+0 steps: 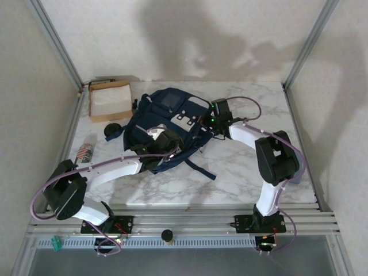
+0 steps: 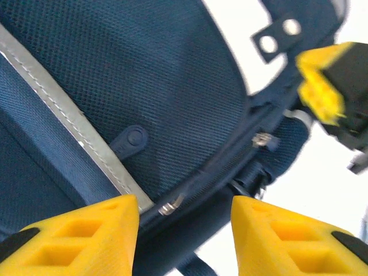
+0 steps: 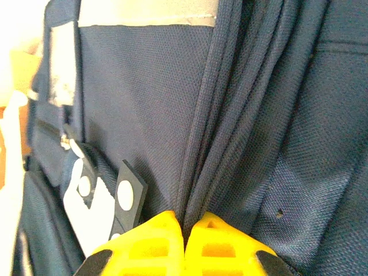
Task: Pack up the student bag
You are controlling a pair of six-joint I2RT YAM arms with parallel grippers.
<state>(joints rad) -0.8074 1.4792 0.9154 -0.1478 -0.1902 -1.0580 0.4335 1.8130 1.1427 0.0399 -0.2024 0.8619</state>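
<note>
Yellow right claw [image 3: 185, 223] pinches shut a fold of the navy blue fabric student bag [image 1: 172, 106], centred on a white marble worktop [image 1: 247, 167] between pale walls [image 1: 172, 34]; left claw [image 2: 184, 204] hovers open above it. Overhead: brown cardboard box [image 1: 109, 100] far-left.

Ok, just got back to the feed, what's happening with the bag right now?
Both arms are at the bag, which lies on the table. The right gripper is shut on a fold of its fabric. The left gripper hangs open over the zip, holding nothing. Whether anything is packed, I can't tell.
</note>
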